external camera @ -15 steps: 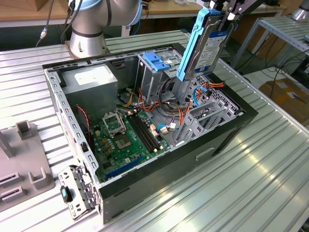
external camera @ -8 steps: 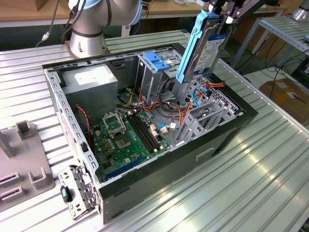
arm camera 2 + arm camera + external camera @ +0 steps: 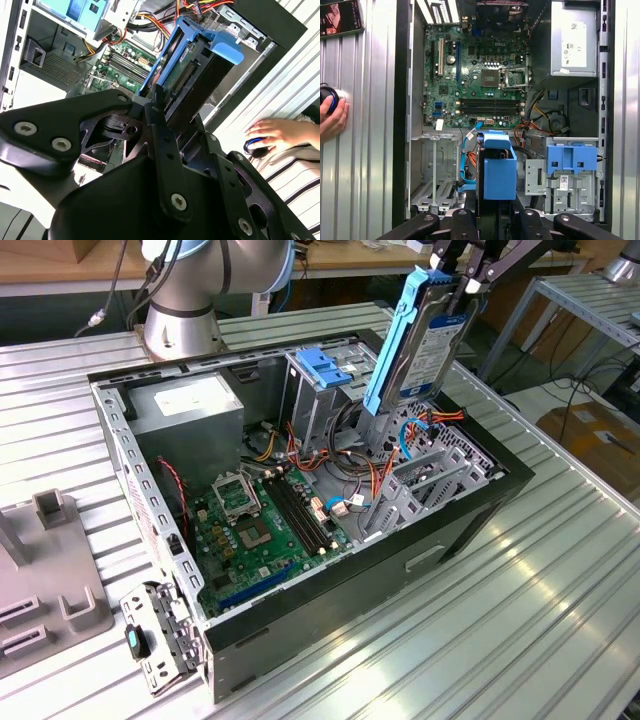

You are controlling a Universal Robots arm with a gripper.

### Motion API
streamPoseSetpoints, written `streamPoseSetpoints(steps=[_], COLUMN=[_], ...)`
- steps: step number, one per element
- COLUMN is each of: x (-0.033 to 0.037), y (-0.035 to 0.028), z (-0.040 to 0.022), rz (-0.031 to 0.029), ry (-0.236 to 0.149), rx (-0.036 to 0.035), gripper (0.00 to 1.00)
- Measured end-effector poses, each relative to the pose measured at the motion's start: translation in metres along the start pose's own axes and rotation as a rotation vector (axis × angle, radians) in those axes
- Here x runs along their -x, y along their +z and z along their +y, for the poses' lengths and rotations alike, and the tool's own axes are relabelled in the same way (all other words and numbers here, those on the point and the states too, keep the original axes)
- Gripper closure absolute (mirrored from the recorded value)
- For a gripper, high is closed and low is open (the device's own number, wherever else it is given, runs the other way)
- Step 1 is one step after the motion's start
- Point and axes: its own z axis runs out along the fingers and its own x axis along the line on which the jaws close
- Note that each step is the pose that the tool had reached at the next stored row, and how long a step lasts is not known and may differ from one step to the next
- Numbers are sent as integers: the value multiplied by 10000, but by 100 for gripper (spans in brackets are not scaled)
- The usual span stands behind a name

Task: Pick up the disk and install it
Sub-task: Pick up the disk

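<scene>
Black pincer point(image 3: 456, 280) is clamped on the upper end of the flat dark hard drive in a bright blue plastic carrier point(image 3: 420, 335), holding it nearly upright, slightly tilted. The drive hangs over the drive-cage end of the open black computer case point(image 3: 455, 530), which lies on its side on the ribbed metal bench point(image 3: 520, 640). In the first wrist view the drive point(image 3: 499, 172) is seen end-on between an empty grey metal bay point(image 3: 437, 175) and the wider ridged blue plastic latch piece point(image 3: 571, 159). Deeper in the case lie the green motherboard point(image 3: 255, 525) and the grey metal box with a white label point(image 3: 190, 405). A person's hand point(image 3: 332, 120) rests on the bench just beside the case.
</scene>
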Motion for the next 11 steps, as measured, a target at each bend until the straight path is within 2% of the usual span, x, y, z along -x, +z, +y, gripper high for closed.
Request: streamPoseSetpoints(steps=[4, 11], x=[0, 0], y=[16, 87], z=[0, -2], rz=[-1, 0], ry=[0, 0], rx=[0, 0], gripper=[65, 65])
